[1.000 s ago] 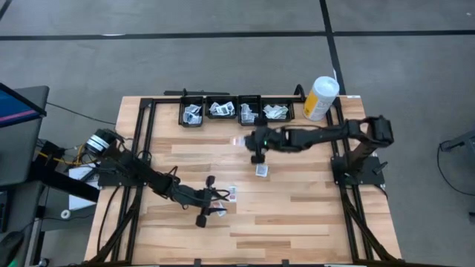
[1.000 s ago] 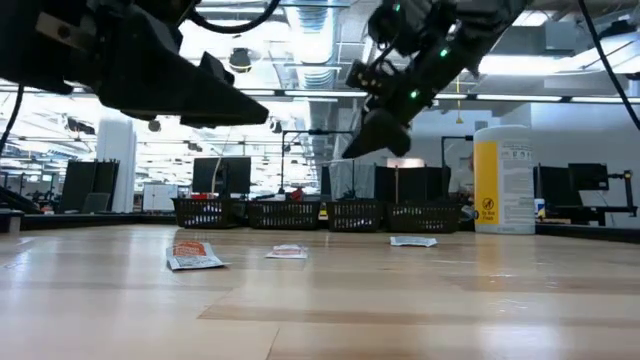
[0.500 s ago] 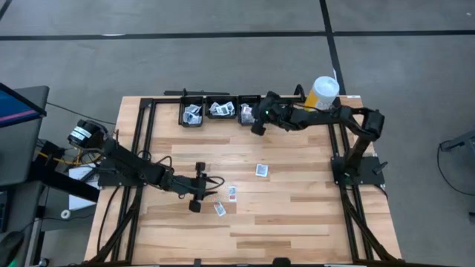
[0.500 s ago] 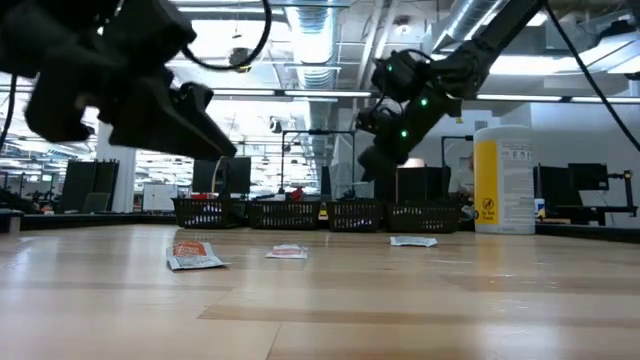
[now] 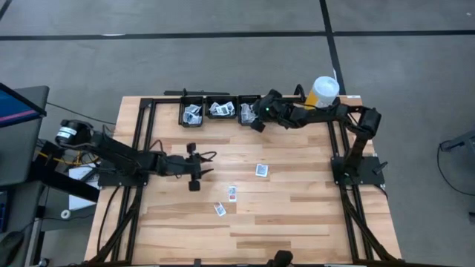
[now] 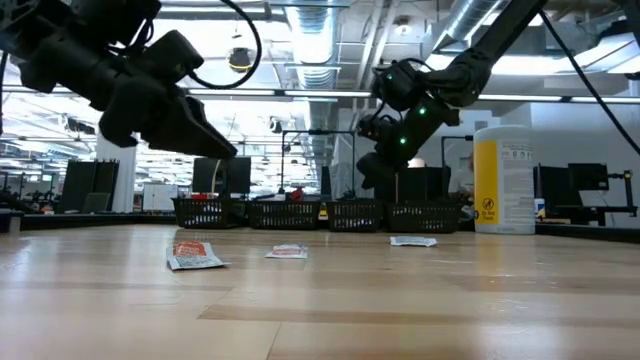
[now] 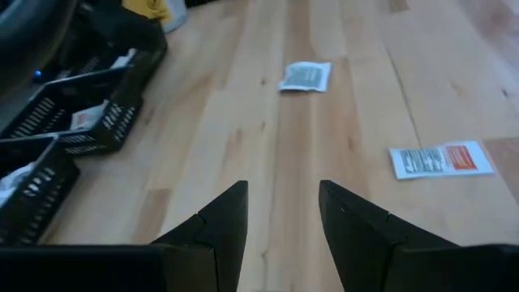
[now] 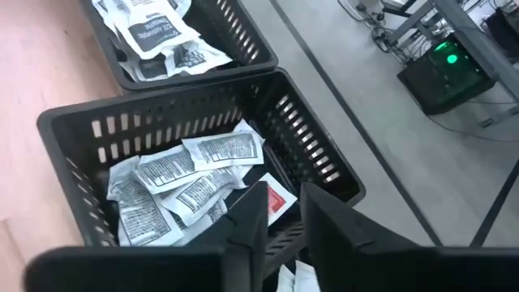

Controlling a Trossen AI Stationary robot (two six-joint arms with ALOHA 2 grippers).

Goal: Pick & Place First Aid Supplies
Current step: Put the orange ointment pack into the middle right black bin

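My right gripper (image 8: 280, 212) hangs over a black bin (image 8: 73, 134), jaws slightly parted, a red-printed packet (image 8: 272, 199) below them among the white packets (image 8: 190, 174), just released. My left gripper (image 7: 280, 219) hovers with jaws apart and empty, a loose packet (image 7: 306, 76) on the table (image 7: 365, 113) ahead.

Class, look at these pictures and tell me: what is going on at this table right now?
Two robot arms are sorting first aid packets into a row of black baskets at the far edge of the table. The right gripper hangs over the third basket, where a red-printed packet lies below its slightly parted fingers. The left gripper, open and empty, hovers over mid-table. Three loose packets remain on the wood.
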